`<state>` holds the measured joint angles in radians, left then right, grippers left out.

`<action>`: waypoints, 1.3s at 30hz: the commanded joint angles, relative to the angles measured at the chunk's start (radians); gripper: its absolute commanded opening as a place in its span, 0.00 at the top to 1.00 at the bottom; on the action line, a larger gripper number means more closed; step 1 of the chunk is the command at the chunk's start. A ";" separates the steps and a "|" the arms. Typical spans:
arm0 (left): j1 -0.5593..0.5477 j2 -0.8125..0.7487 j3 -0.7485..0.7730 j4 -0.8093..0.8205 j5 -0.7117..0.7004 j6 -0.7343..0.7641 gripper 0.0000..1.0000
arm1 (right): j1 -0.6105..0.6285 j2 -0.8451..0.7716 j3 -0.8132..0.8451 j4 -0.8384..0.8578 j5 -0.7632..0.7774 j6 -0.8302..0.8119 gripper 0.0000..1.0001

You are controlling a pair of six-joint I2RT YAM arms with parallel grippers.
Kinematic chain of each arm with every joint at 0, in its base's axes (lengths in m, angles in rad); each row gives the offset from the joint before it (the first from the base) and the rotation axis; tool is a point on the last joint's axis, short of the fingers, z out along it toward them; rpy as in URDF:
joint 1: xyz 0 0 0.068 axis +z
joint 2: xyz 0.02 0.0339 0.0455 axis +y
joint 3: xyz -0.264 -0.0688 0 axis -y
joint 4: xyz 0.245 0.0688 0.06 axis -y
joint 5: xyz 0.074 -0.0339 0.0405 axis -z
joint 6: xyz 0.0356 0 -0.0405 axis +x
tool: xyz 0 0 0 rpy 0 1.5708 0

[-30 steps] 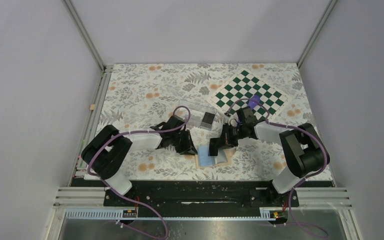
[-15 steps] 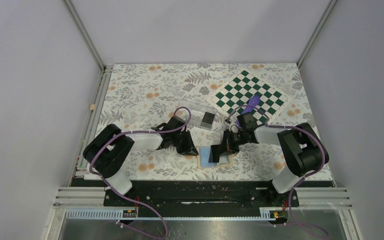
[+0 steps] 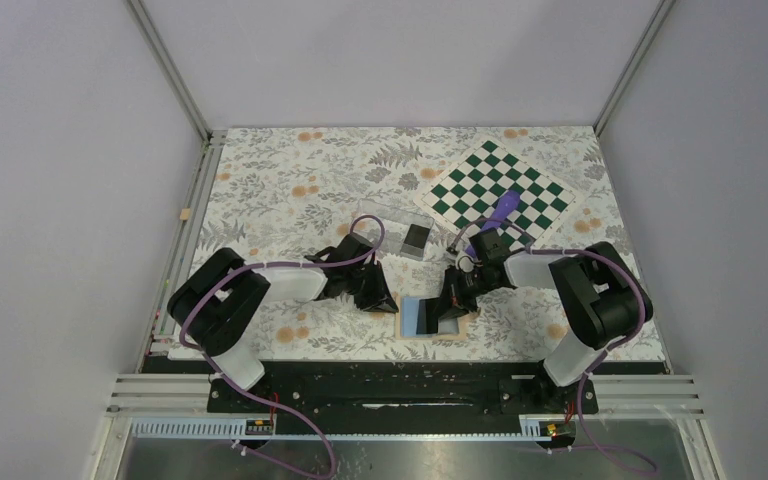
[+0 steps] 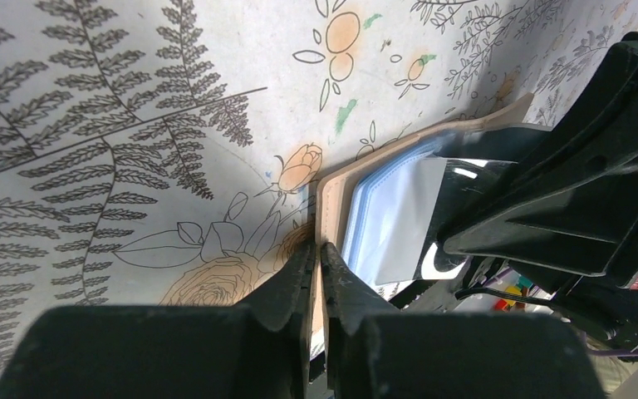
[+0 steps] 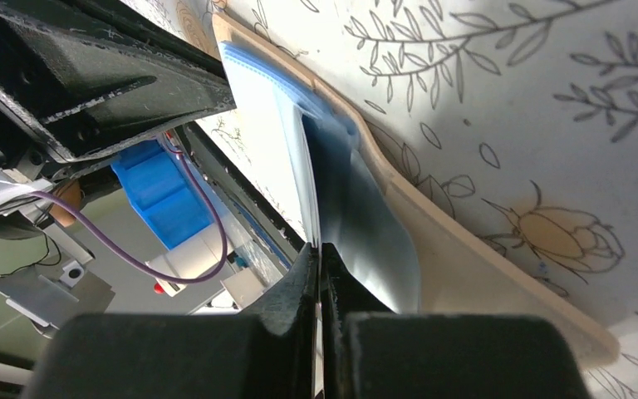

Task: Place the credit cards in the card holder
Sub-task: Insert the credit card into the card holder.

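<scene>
**Holder pinned open while a card goes in**

The flat tan folding card holder lies open at lower centre of the overhead view, blue-grey inside up. The left gripper is clamped on its tan rim — apparently to keep it from sliding. The right gripper is pinched together on a thin credit card, seen edge-on, with its far end at the blue-grey pocket. It is held low and slanted, I judge, so that it slips in rather than butts the stitching. How deep it sits cannot be told.

The counter wears a fern-and-orange-flower print. At centre sits a clear plastic rectangular box with a dark card inside. At upper right lies a green-and-white chequered mat — a purple object at its near edge. Plain pale walls and metal corner posts enclose the space.
</scene>
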<state>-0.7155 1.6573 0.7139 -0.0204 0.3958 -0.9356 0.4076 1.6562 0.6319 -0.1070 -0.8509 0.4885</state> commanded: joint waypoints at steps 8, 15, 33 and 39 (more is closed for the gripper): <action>-0.021 0.047 0.029 -0.094 -0.047 0.038 0.93 | 0.055 0.042 0.093 -0.165 0.101 -0.053 0.89; -0.023 0.031 0.024 -0.100 -0.049 0.031 0.95 | 0.069 -0.034 0.140 -0.296 0.227 -0.078 0.66; -0.063 0.056 0.053 -0.099 -0.044 0.013 1.00 | 0.142 0.018 0.221 -0.337 0.274 -0.060 0.54; -0.065 0.061 0.046 -0.068 -0.031 -0.006 1.00 | 0.176 0.025 0.238 -0.304 0.242 -0.012 0.54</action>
<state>-0.7689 1.6859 0.7635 -0.0711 0.3958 -0.9386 0.5564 1.6699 0.8333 -0.4328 -0.5915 0.4385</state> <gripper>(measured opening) 0.006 0.458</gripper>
